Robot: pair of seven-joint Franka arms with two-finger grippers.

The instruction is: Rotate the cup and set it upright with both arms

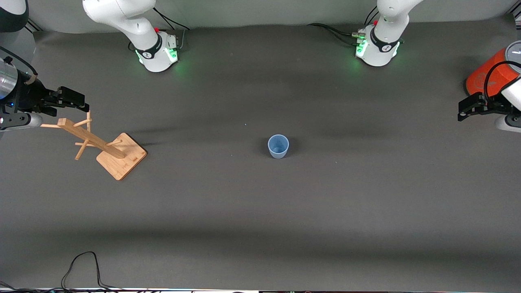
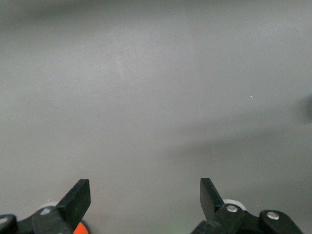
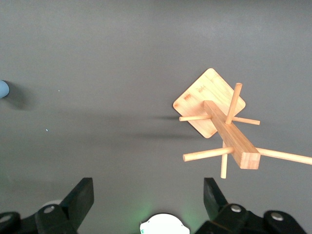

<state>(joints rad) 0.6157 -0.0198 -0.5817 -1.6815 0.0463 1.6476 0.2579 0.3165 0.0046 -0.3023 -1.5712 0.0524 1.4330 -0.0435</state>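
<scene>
Nearest the front camera, a black cable (image 1: 81, 266) loops onto the grey table (image 1: 260, 211) at its lower edge. Farther up, near the table's middle, the cup (image 1: 278, 146) stands upright with its mouth up, alone, well apart from both grippers. Toward the right arm's end stands a wooden rack (image 1: 101, 144) with pegs on a square base; the right wrist view shows it from above (image 3: 226, 126), with the cup (image 3: 3, 89) just at the frame's edge. Over that end hangs the right gripper (image 1: 73, 101), its 2 fingers (image 3: 80, 197) spread wide and empty. At the left arm's end the left gripper (image 1: 468, 108) hangs beside an orange cylinder (image 1: 488, 77), fingers (image 2: 78, 197) likewise spread, gripping nothing.
</scene>
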